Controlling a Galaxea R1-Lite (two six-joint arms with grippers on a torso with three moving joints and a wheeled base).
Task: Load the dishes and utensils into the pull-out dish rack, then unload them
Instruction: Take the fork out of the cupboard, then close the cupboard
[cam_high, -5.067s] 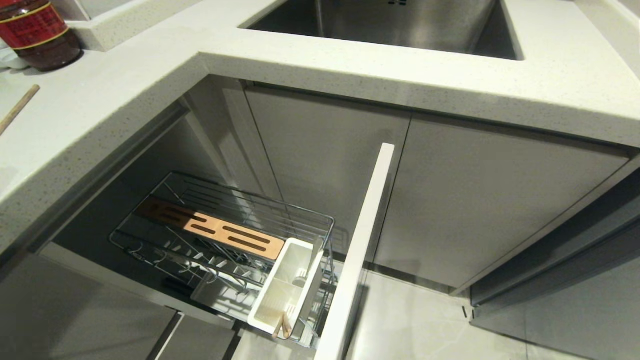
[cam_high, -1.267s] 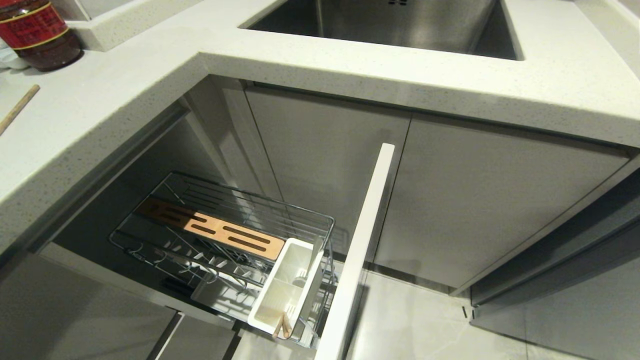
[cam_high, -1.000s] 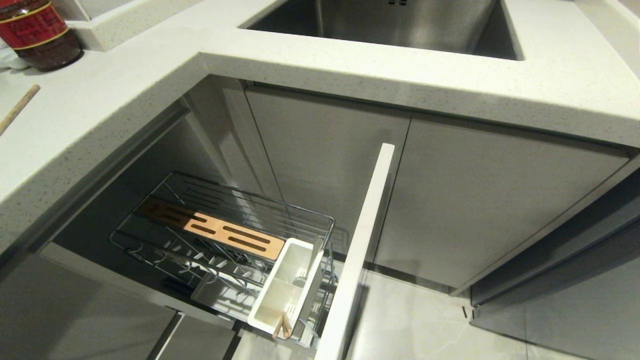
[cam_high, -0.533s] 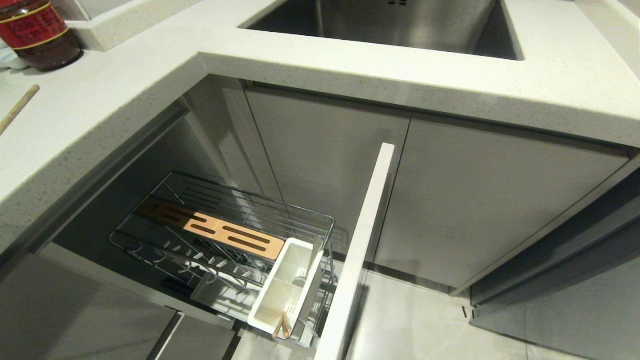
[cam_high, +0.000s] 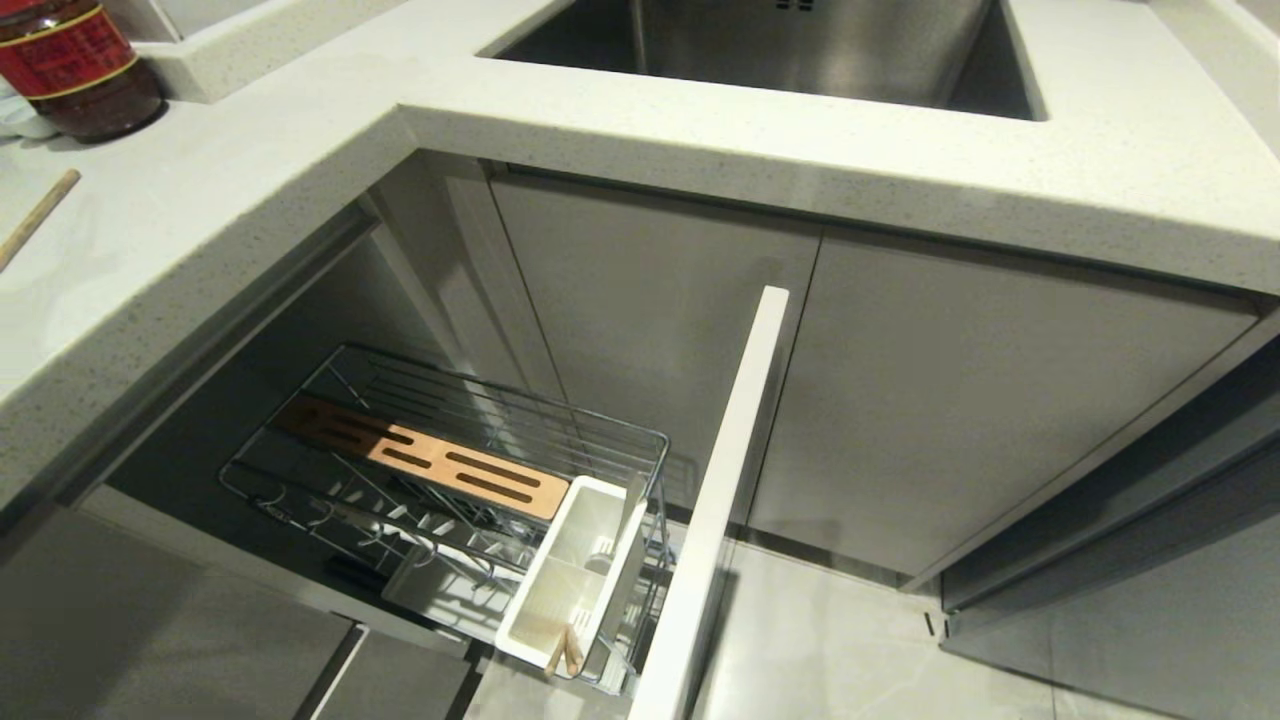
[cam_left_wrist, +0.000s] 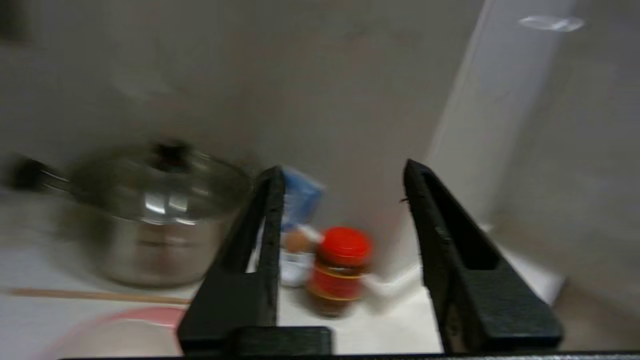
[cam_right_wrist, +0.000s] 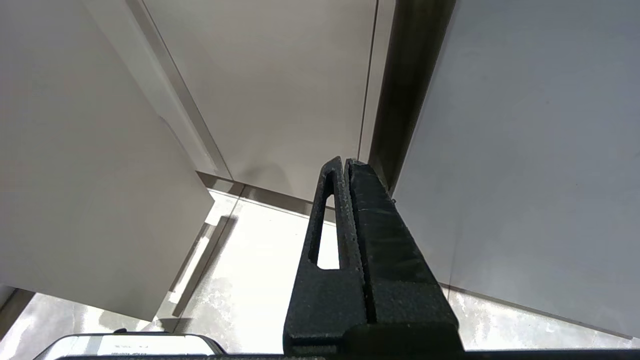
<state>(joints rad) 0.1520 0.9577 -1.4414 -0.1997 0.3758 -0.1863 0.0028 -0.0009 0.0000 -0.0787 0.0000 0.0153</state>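
1. From my head, neither of my arms showed. The pull-out dish rack (cam_high: 450, 480) stood drawn out below the countertop (cam_high: 700, 130), its white front panel (cam_high: 715, 500) swung toward me. I took that to be so the wire basket could be reached from above. A pair of chopsticks (cam_high: 562, 650) stood in the near corner of the white cutlery caddy (cam_high: 570, 580), which suits slim things that would slip through the wires. The plate slots and the slotted wooden strip (cam_high: 420, 455) held no dishes that I could see. One loose wooden stick (cam_high: 35, 218) lay on the counter at the far left, near the red-labelled jar (cam_high: 75, 65). The sink (cam_high: 790, 45) sat beyond the counter edge.

2. From my left wrist, my left gripper (cam_left_wrist: 345, 185) had its fingers apart with nothing between them, hanging above the counter. Beyond my fingertips stood a jar with a red lid (cam_left_wrist: 340, 272) and some blurred packets beside it. Off to one side of the hand stood the steel pot with a glass lid (cam_left_wrist: 150, 215). Nearer the hand than the pot lay a wooden chopstick (cam_left_wrist: 100, 296), and nearer still, almost under my wrist, was the rim of the pink plate (cam_left_wrist: 120, 330). I judged the plate or the stick the next thing to fetch, since both lay flat and within reach. I saw no bowl or fork here.

3. From my right wrist, my right gripper (cam_right_wrist: 346, 165) had its fingers pressed together on nothing, parked low and facing the cabinet doors (cam_right_wrist: 280, 90) and the floor (cam_right_wrist: 260, 260), out of the way.
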